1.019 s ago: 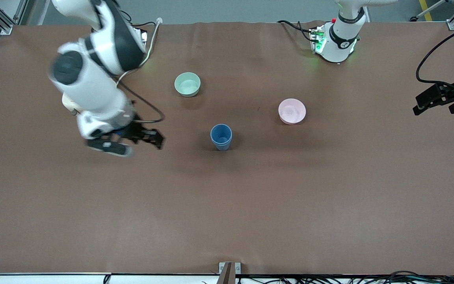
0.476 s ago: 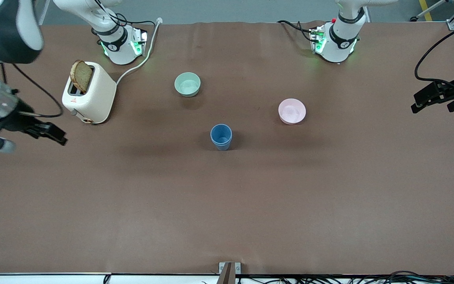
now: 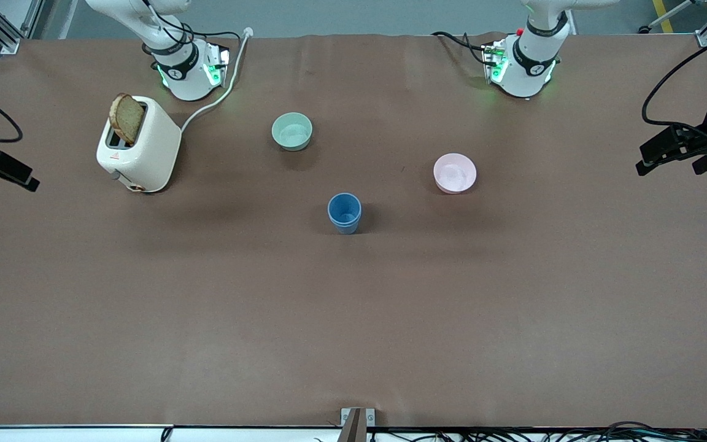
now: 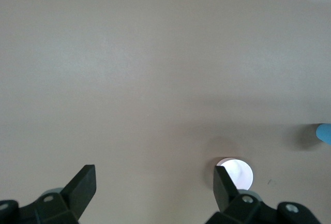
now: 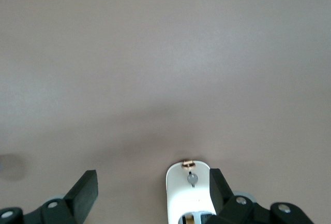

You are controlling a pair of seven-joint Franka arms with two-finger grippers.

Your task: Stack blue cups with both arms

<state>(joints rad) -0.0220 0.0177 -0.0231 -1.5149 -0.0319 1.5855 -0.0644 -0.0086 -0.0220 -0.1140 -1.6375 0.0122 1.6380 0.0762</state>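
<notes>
Matte blue cups (image 3: 344,213), apparently nested as one tapered tumbler, stand upright mid-counter (image 3: 353,319), nearer the camera than the mint-green bowl (image 3: 292,131) and pink bowl (image 3: 455,173). The right gripper (image 5: 150,185) hangs over its end by the cream toaster (image 3: 139,144), jaws wide and empty; the left gripper (image 4: 152,182) hovers over its end, likewise wide. Judged risk: the light plastic stack could tip if brushed.

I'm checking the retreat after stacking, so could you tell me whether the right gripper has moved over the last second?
Yes. The right gripper has pulled away from the blue cups, past the toaster, toward the right arm's end of the table.
</notes>
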